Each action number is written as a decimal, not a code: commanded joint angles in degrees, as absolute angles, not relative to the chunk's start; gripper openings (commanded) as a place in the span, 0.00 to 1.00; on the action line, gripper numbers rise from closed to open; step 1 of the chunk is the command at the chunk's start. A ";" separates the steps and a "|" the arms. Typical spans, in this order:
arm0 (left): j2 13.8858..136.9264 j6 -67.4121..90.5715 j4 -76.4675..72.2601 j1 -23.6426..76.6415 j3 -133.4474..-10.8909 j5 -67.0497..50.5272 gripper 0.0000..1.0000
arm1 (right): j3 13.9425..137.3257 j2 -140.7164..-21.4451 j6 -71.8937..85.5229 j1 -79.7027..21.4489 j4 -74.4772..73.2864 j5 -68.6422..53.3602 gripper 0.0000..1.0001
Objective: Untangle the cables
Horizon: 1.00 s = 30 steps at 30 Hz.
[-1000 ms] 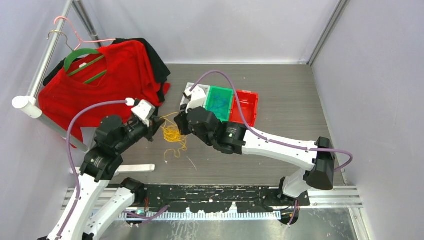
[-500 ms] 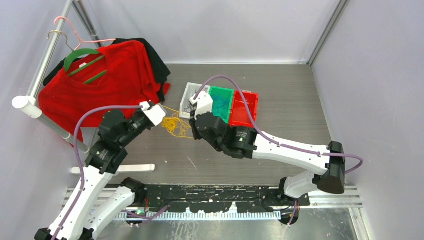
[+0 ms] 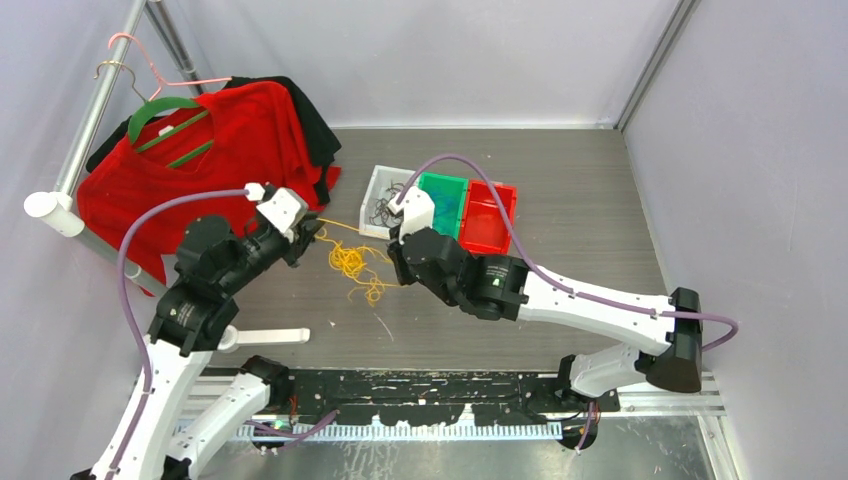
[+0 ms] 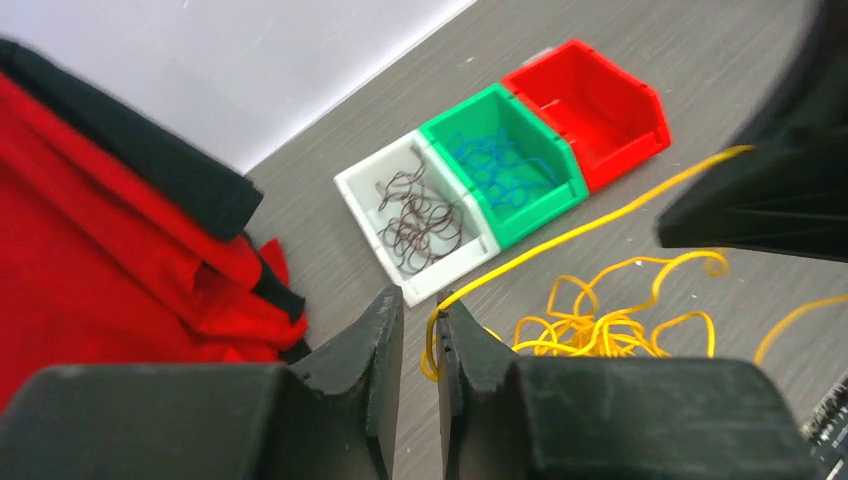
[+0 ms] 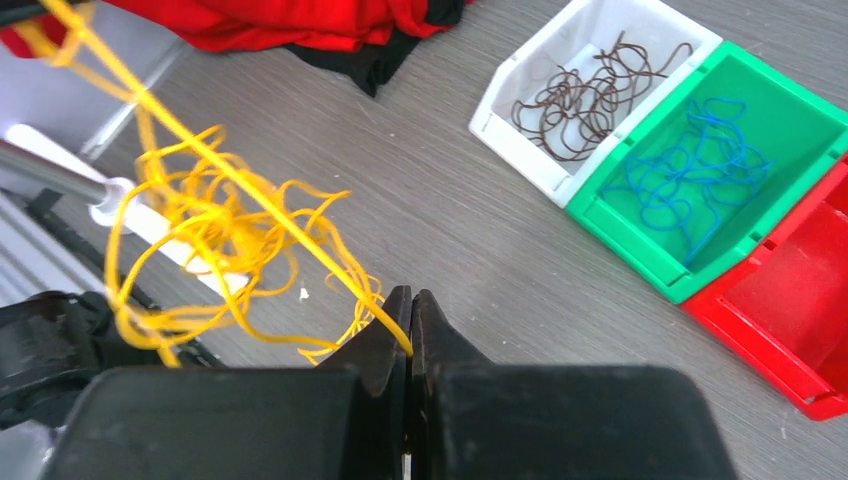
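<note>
A yellow cable tangle (image 3: 352, 262) hangs between the two arms, with one strand stretched taut from it. My right gripper (image 3: 398, 275) is shut on that strand (image 5: 300, 235), pinched at the fingertips (image 5: 411, 295). My left gripper (image 4: 420, 300) stands slightly open. The yellow strand (image 4: 560, 240) loops loosely through the gap against the right finger. The yellow heap (image 4: 600, 325) hangs in the air beyond. A dark brown cable (image 5: 580, 95) lies in the white bin (image 3: 377, 190), and a blue cable (image 5: 700, 185) in the green bin (image 3: 455, 225).
A red bin (image 3: 487, 215) sits to the right of the green one, with no cable in it. Red and black garments (image 3: 230, 140) hang on a rack (image 3: 90, 120) at the back left. A white bar (image 3: 265, 337) lies near the left arm's base.
The left gripper's jaws have parted and it has risen. The yellow tangle has sagged lower and spread out. The right arm shifted slightly, still pinching the strand.
</note>
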State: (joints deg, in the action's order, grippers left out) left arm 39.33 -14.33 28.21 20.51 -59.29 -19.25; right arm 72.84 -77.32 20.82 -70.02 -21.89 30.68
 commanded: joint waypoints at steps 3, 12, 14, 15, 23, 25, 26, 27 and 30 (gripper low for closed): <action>41.24 -13.47 24.79 20.06 -57.45 2.04 0.14 | 72.22 -71.42 20.22 -69.96 -18.44 28.63 0.01; 35.54 -42.85 9.78 20.06 -47.90 -1.56 0.14 | 70.22 -67.94 14.26 -69.95 -23.39 39.51 0.01; 34.24 -45.86 9.07 20.08 -46.94 -3.75 0.13 | 69.74 -67.53 12.60 -69.96 -23.48 40.69 0.01; 34.04 -44.94 11.63 20.12 -48.13 -5.47 0.13 | 69.75 -67.65 12.06 -69.96 -23.49 40.85 0.01; 40.65 -10.37 35.13 20.07 -65.94 -32.32 0.23 | 68.83 -70.52 13.35 -69.92 -19.12 34.95 0.01; 43.07 -1.18 35.86 20.04 -68.25 -34.86 0.28 | 67.68 -70.51 15.84 -69.96 -15.48 31.49 0.01; 44.14 1.30 35.61 20.07 -69.02 -34.97 0.29 | 66.99 -70.44 17.08 -69.96 -13.73 29.65 0.01; 44.73 3.28 35.41 20.09 -69.48 -34.80 0.29 | 66.27 -70.45 18.17 -69.96 -12.10 28.62 0.01; 45.84 6.66 35.05 20.07 -70.55 -34.81 0.31 | 65.23 -70.67 20.58 -69.96 -8.43 27.13 0.01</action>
